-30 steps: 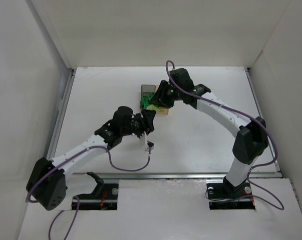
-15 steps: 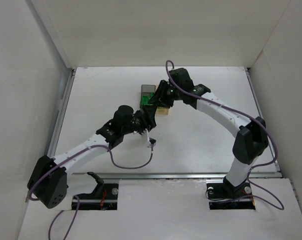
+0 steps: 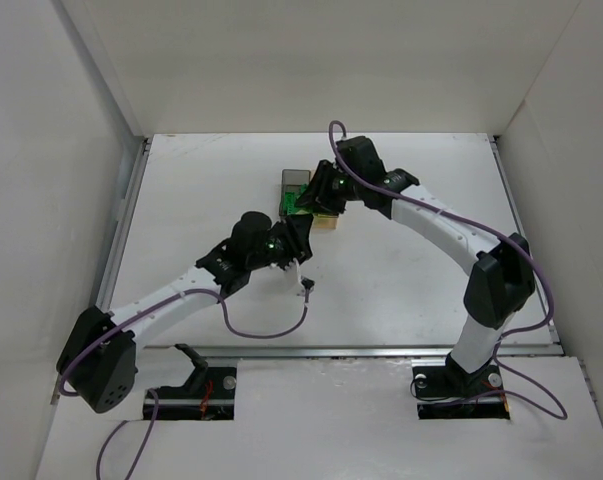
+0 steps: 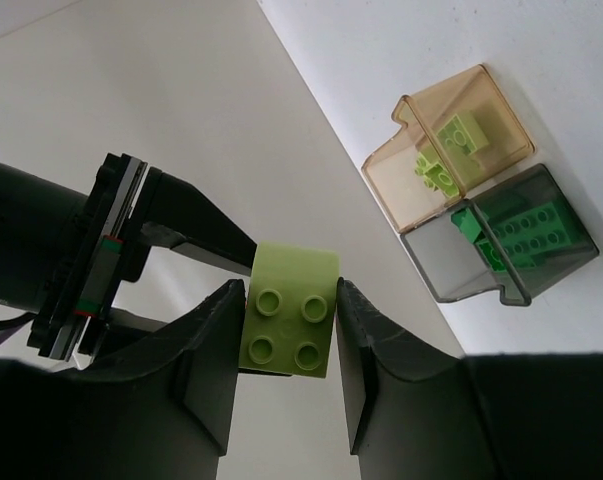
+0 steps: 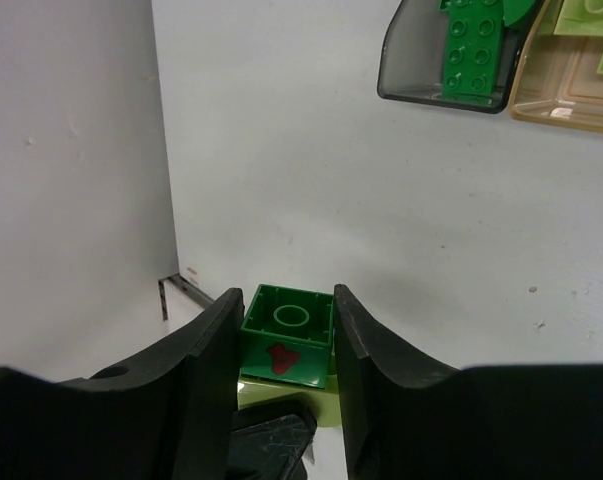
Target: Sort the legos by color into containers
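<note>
**Desk check:** White desk (image 3: 201, 200), white walls (image 3: 281, 60). Confirm?

**Operator:** Confirmed. Item one, nearest my arm bases: left end effector (image 4: 288, 345), pinching one pale yellow-green lego (image 4: 291, 290) with its studs towards my wrist camera, held off the desk.

**Desk check:** Next?

**Operator:** Item two: right end effector (image 5: 287, 318), clamped on one dark green lego (image 5: 286, 345). Item three, beyond: tan container (image 4: 481, 110) holding pale legos (image 4: 459, 135). It touches the smoky grey container (image 4: 551, 265), which holds dark green legos (image 4: 526, 232).
</note>
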`<state>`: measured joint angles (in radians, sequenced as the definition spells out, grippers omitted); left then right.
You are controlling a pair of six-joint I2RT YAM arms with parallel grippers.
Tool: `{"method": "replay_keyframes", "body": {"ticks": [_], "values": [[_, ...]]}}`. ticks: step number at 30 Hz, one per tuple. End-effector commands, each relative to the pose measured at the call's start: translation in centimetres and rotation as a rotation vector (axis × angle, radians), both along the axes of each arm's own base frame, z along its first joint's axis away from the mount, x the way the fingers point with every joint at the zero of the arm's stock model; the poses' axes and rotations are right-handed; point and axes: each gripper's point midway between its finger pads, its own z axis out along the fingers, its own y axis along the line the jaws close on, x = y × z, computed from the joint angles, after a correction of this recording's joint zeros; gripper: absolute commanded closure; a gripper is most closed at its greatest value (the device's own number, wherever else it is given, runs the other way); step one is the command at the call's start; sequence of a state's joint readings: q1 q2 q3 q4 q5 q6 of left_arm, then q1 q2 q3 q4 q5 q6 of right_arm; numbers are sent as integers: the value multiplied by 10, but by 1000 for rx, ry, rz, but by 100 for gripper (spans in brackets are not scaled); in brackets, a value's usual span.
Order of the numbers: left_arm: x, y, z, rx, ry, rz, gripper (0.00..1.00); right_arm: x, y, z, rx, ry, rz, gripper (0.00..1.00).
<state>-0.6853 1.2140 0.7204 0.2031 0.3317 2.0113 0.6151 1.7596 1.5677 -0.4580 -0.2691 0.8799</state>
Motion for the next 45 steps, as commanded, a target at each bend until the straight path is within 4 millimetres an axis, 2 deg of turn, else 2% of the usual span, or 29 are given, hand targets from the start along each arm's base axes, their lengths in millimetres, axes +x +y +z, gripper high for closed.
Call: {"method": "replay_keyframes", "body": {"ticks": [1, 2, 3, 6, 7, 13, 14, 15, 17, 19, 21, 22, 24, 25, 26, 29, 31, 32, 33, 35, 37, 38, 39, 40, 41, 42, 43, 44, 45], "values": [[-11, 5, 30, -32, -64, -26, 100, 17, 5, 28, 48, -88, -37, 100], [-16, 6, 32, -39, -52, -34, 100, 22, 3, 26, 44, -85, -46, 100], [-21, 10, 20, -13, -19, -34, 100, 33, -1, 32, 47, -111, -63, 100], [-34, 21, 8, 2, 18, -30, 100, 51, 1, 28, 19, -138, -100, 100], [-38, 22, 2, 5, 43, -33, 100, 56, 2, 33, 16, -155, -103, 100], [-45, 32, -2, -27, 99, 10, 100, 89, 4, 4, -63, -153, -174, 100], [-45, 32, -3, -36, 113, 18, 100, 95, 6, 7, -70, -173, -176, 100], [-42, 36, -4, -46, 133, 55, 100, 99, 6, -9, -104, -158, -174, 100], [-40, 38, -4, -66, 149, 80, 100, 111, 5, -9, -130, -178, -196, 100], [-39, 40, -5, -79, 170, 101, 100, 119, 7, -24, -171, -184, -182, 92], [-38, 41, -5, -83, 176, 114, 100, 127, 12, -17, -167, -213, -175, 83], [-39, 42, -10, -77, 183, 115, 100, 129, 13, -28, -187, -204, -165, 73], [-38, 43, -10, -84, 194, 131, 100, 136, 14, -24, -189, -215, -177, 65], [-38, 43, -10, -84, 194, 131, 100, 138, 16, -31, -203, -216, -168, 51], [-37, 45, -11, -87, 198, 145, 100, 139, 16, -33, -207, -211, -167, 43], [-36, 45, -10, -109, 214, 157, 100, 141, 19, -22, -199, -223, -156, 20], [-34, 43, -5, -143, 228, 170, 100, 142, 17, -20, -211, -233, -159, 16], [-33, 43, -12, -164, 283, 195, 100, 141, 16, -3, -201, -271, -154, 12], [-27, 40, -6, -197, 305, 209, 100, 142, 15, 5, -196, -293, -150, 11], [-19, 37, -4, -254, 389, 249, 100, 143, 8, 18, -196, -322, -152, 11], [-1, 24, 6, -382, 556, 329, 100, 142, -4, 41, -187, -359, -164, 11], [1, 18, 3, -400, 643, 355, 100, 144, -15, 39, -203, -357, -173, 11], [13, 10, -14, -403, 747, 405, 100, 140, -25, 57, -189, -378, -188, 11], [25, -2, 15, -517, 851, 415, 100, 139, -33, 64, -192, -394, -194, 11], [35, -19, 20, -540, 945, 397, 100, 138, -55, 71, -210, -410, -233, 11], [36, -15, 19, -577, 996, 436, 100, 135, -66, 72, -223, -407, -253, 11], [45, -30, 23, -604, 1077, 413, 100, 134, -77, 73, -229, -409, -275, 11], [47, -35, 22, -646, 1177, 440, 100, 136, -96, 71, -254, -406, -308, 11], [56, -39, 26, -685, 1211, 436, 100, 132, -107, 56, -275, -378, -315, 11]]}}
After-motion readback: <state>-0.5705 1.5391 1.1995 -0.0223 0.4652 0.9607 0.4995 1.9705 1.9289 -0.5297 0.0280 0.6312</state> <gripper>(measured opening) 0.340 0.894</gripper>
